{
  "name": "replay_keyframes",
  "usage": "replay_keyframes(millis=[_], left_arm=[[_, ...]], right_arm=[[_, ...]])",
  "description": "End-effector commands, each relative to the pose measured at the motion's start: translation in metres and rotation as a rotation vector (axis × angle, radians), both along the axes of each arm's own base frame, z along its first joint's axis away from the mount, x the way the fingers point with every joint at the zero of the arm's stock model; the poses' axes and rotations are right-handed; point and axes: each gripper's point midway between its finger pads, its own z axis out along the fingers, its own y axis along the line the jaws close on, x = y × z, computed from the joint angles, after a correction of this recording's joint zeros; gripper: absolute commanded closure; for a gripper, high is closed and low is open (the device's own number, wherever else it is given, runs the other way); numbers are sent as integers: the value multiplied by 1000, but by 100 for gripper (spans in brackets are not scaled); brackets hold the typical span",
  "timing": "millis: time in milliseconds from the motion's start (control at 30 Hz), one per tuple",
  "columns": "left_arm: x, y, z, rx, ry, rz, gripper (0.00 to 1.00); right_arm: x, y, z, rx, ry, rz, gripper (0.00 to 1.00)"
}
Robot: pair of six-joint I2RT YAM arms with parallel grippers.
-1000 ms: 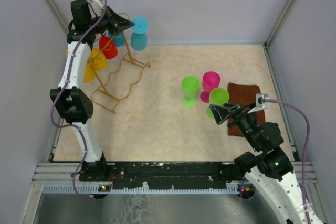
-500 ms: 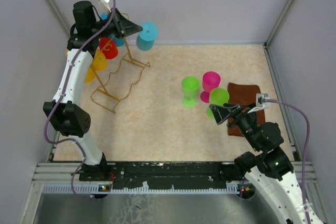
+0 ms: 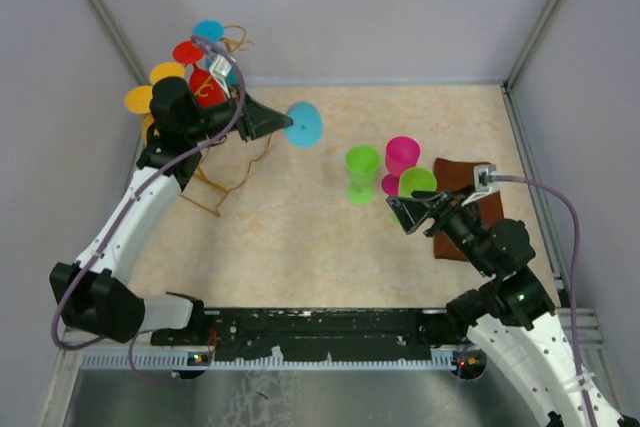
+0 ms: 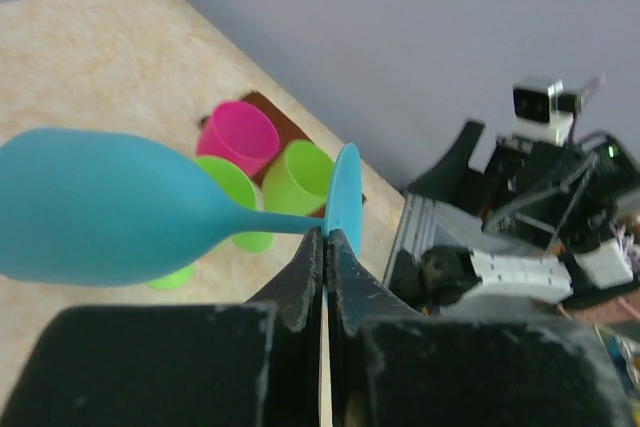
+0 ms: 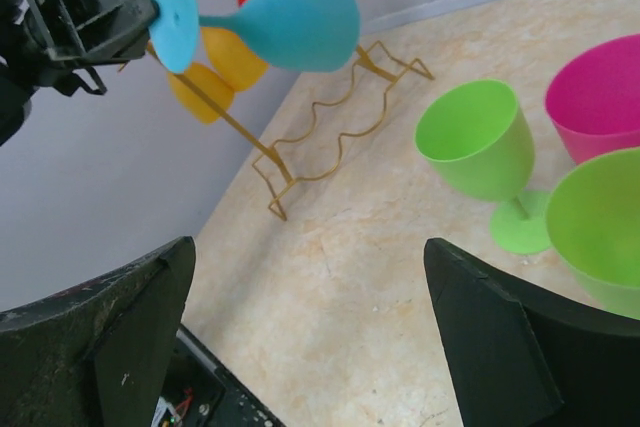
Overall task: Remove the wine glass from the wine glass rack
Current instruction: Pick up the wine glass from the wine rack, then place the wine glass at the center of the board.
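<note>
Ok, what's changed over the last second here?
The left end effector, shut on the blue glass by its foot, carried it away from the rack toward the standing glasses. The right end effector stayed open, barely shifting; those glasses and the cloth stayed put.

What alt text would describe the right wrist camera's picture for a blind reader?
The left gripper holds a blue wine glass sideways by its foot, near a golden wire rack. Two green glasses and a pink one stand at right.

Before me: a left green goblet, pink goblet and right green goblet, clustered beside a brown cloth.
</note>
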Motion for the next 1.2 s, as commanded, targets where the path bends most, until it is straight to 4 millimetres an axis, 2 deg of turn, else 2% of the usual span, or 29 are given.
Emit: replay_keyframes(millis=[0, 233, 500, 667, 933, 1167], left_arm=[[-41, -9, 8, -12, -197, -38, 100], [-86, -15, -26, -56, -161, -55, 100], [-114, -27, -48, -80, -90, -84, 100], [-124, -39, -51, -89, -71, -116, 100], [-139, -47, -60, -73, -41, -154, 100], [-148, -46, -62, -72, -34, -162, 100]], right_arm=[[-12, 24, 52, 54, -137, 157, 5], [-23, 59, 69, 110, -125, 388, 15], [-21, 89, 60, 121, -21, 540, 28], [-24, 110, 54, 78, -15, 579, 35], [-20, 118, 51, 91, -14, 582, 54], [-25, 121, 59, 116, -40, 620, 84]])
